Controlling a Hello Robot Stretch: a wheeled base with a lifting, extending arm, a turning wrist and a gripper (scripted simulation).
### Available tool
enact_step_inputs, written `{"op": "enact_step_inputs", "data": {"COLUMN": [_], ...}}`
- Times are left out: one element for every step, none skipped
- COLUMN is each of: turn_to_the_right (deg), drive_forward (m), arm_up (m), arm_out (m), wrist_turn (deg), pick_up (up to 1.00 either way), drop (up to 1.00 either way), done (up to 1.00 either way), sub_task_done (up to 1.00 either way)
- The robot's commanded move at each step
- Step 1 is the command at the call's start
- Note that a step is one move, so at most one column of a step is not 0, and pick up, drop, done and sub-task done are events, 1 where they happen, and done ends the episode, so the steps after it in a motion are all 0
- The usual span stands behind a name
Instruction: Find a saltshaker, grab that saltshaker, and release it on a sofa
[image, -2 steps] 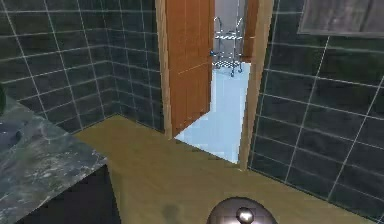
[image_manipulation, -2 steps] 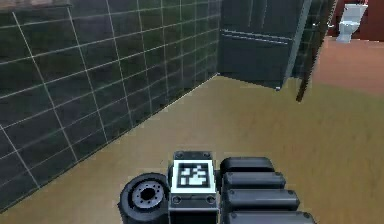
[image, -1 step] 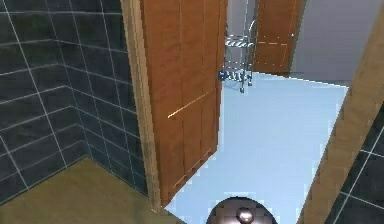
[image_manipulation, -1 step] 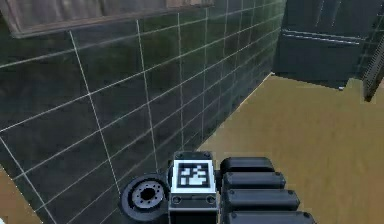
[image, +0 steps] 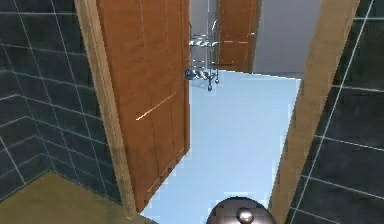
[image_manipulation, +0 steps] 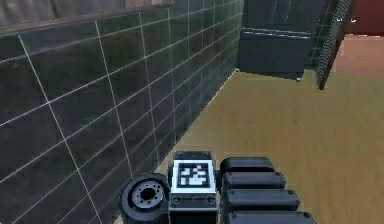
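Saltshaker spot can't be told yet, so it's the finding step: forward view has an open wooden door (image: 150, 90) at 10 o'clock with pale floor (image: 240, 130) beyond at 12, arm side view has the gripper (image_manipulation: 146, 198) tucked at 6, no telling whether it holds anything, so I'd drive through next.

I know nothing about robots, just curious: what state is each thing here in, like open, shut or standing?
wooden door, open, swung wide beside the doorway.
far door, looks shut, hard to be sure.
metal rack, upright at the far end of the pale floor.
shiny ball, at the forward view's bottom edge, support unclear.
dark cabinet, standing upright at the end of the tiled wall, front looks closed.
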Motion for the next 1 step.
{"op": "enact_step_inputs", "data": {"turn_to_the_right": [0.0], "drive_forward": [0.2], "arm_up": [0.0], "arm_out": [0.0], "wrist_turn": [0.0], "pick_up": [0.0], "drop": [0.0], "done": [0.0], "sub_task_done": [0.0]}}
